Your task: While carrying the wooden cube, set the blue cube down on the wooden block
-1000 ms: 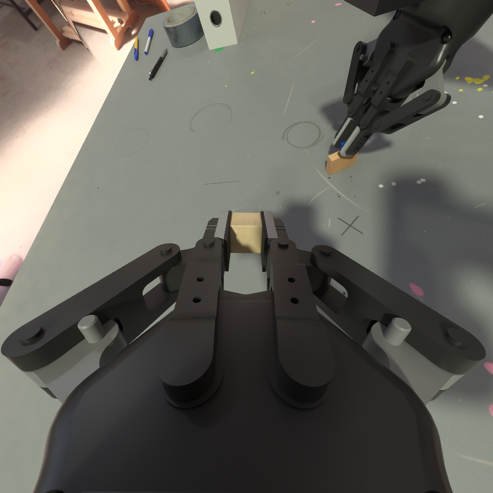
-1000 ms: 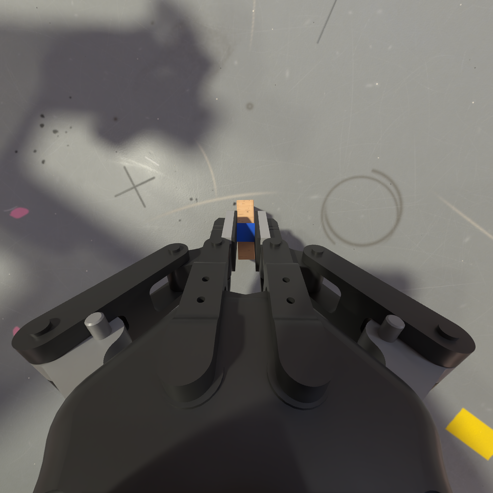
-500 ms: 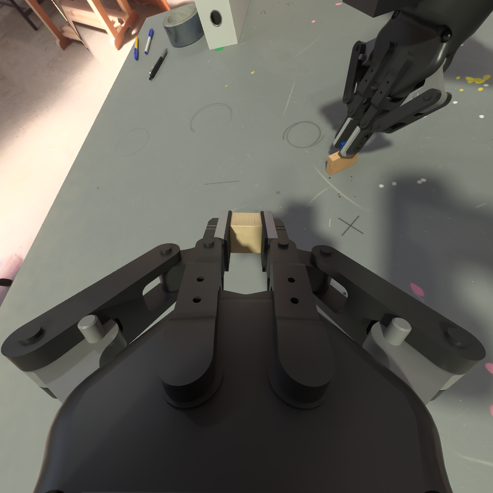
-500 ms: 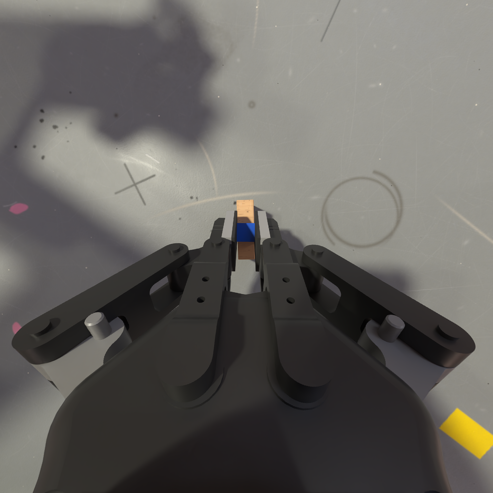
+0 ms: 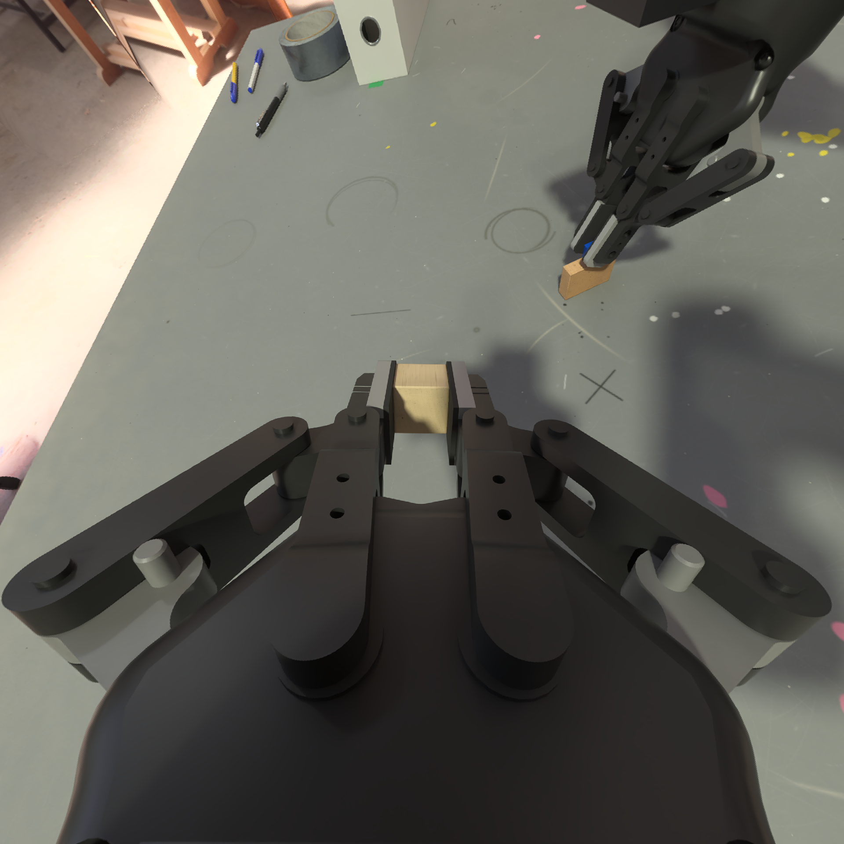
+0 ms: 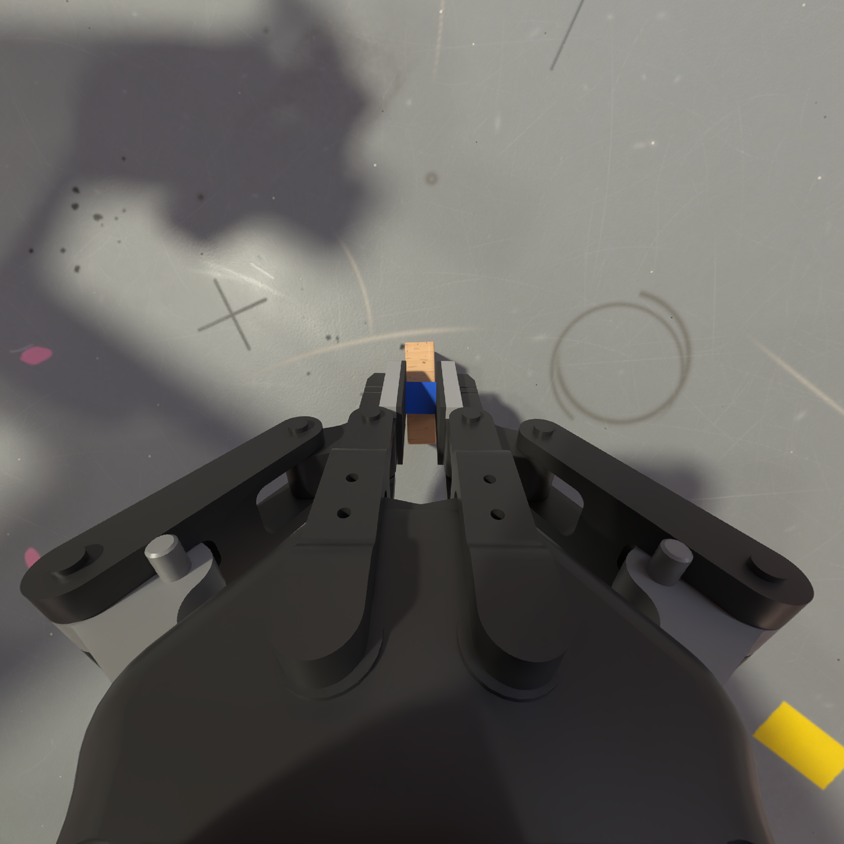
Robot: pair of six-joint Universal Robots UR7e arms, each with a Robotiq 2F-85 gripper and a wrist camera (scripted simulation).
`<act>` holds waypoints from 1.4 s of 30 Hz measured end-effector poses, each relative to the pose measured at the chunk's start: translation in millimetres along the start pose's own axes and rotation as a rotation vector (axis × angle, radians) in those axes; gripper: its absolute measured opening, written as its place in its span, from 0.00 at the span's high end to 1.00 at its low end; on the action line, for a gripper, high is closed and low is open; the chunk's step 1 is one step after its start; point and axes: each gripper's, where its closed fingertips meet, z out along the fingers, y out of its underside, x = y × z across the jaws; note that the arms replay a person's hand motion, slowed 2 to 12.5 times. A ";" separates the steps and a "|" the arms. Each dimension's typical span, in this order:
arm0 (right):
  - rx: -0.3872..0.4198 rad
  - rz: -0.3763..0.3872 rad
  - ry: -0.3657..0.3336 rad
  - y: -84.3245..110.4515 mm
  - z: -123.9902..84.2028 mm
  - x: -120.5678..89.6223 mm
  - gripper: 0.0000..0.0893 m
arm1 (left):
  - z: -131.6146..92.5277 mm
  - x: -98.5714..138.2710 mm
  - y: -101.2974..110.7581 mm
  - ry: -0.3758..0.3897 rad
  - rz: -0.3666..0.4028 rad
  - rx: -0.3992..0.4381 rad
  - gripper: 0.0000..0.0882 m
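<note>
Right gripper (image 6: 420, 388) clamps blue cube (image 6: 420, 397) low over wooden block (image 6: 419, 361) for placing — left gripper (image 5: 419, 388) grips wooden cube (image 5: 419, 402) (carried, clear of table).

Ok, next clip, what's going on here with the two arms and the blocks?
The left gripper is shut on the wooden cube and holds it above the grey table. The right gripper is shut on the blue cube, right over the wooden block lying on the table. From the left wrist view the blue cube looks to be at or very near the block's top, but contact cannot be confirmed. It has not been released.
</note>
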 end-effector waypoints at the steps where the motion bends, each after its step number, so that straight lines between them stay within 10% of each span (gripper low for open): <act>1: 0.000 0.000 0.000 0.0 0.0 0.0 0.87 | 0.1 0.0 0.0 0.000 0.000 0.000 0.79; 15: -0.006 -0.011 -0.001 -0.2 0.5 0.2 0.87 | 0.6 0.0 0.5 0.001 -0.001 -0.001 0.79; 21: -0.017 -0.017 -0.004 0.2 1.0 -0.1 0.63 | 0.4 -0.1 0.4 0.001 -0.001 -0.001 0.79; 42: -0.007 -0.018 -0.039 -2.4 0.1 -2.0 0.61 | 0.6 -0.7 0.9 0.000 -0.002 -0.001 0.79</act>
